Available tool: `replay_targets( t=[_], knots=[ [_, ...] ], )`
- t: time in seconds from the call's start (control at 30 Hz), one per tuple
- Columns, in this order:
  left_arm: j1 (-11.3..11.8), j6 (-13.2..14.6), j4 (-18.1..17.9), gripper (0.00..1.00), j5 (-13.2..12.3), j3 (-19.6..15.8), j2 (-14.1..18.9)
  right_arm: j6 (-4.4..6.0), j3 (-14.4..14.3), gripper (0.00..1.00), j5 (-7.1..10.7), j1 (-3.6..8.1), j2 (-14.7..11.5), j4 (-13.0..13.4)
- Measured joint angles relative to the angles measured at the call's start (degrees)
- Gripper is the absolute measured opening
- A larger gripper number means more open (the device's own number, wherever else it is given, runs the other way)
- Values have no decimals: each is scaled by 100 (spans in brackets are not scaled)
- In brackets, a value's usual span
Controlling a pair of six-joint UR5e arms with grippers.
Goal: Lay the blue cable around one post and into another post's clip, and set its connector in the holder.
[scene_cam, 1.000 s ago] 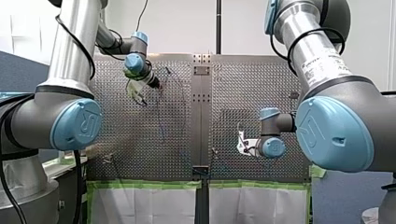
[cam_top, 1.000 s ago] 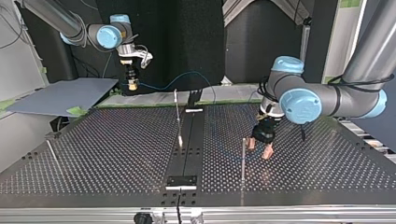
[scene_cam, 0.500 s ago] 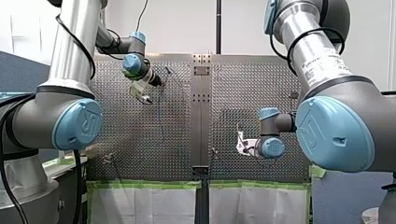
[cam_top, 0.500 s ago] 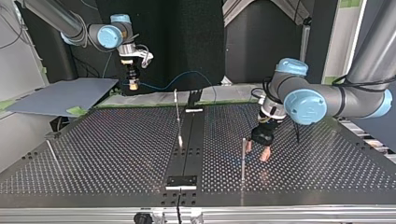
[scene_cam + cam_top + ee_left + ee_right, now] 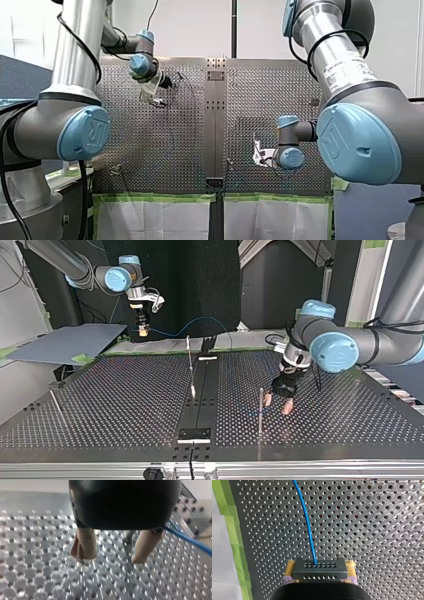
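The perforated surface (image 5: 125, 405) stands before a black curtain (image 5: 200, 280), with green tape (image 5: 160, 197) along one edge. My left end effector (image 5: 111, 555) hangs wide open and empty just beside a post (image 5: 260, 407). My right end effector (image 5: 143, 331), well apart, clamps the connector (image 5: 319, 568). The blue cable (image 5: 308, 525) passes beside the left fingers (image 5: 86, 545); I would centre it between them before closing.

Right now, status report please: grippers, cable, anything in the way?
Left gripper low over the table, jaws open, gripping nothing. Right gripper shut on connector, blue cable trailing from it. Post close beside the open jaws.
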State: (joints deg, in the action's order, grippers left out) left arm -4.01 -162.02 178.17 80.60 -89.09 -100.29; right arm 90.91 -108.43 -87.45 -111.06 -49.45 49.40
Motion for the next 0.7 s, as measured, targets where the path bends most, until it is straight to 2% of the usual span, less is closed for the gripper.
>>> replay_targets(
  t=[0.17, 0.47, 0.7],
  knots=[
    [-42, -303, 105, 100, 41, -1, 125, -1, 0, 1, -1, -4, 0, 0],
    [-145, -806, 495, 100, 155, -2, 195, 6, 0, 1, -1, -28, 0, 2],
    [-230, -1153, 570, 100, 157, -5, 237, 3, 0, 1, -1, -51, 0, -7]
  ],
)
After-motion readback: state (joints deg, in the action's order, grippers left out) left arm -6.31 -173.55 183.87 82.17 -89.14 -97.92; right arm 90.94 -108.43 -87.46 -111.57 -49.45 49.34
